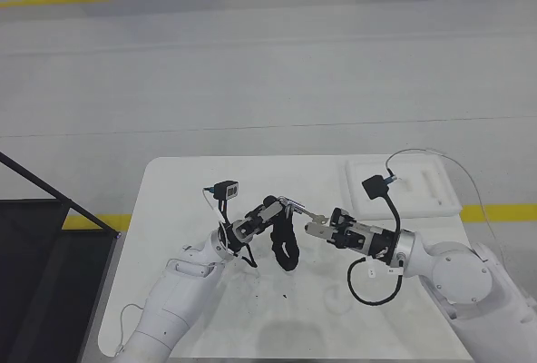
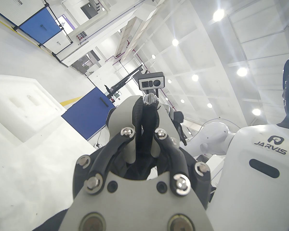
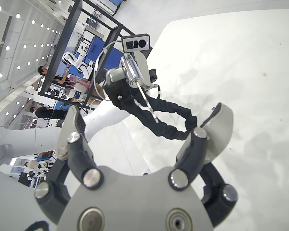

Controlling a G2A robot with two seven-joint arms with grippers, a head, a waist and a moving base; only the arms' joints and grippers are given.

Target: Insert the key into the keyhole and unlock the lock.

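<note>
Left gripper (image 2: 147, 111) clamped on lock (image 1: 287, 250) mid-frame in top view; key (image 3: 148, 103), thin and likely bendy, sits in the slick chrome cylinder (image 3: 133, 72), so the wide-open, empty right gripper (image 3: 147, 110) should pinch its free end squarely.

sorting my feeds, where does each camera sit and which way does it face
Top view: above the arms, facing down on the table; both arms show.
Left wrist view: on the left wrist, tilted up toward the ceiling; left gripper shut on the lock.
Right wrist view: on the right wrist, facing the lock with the key in its keyhole; right gripper open.
Shared: both wrist views show the lock.
</note>
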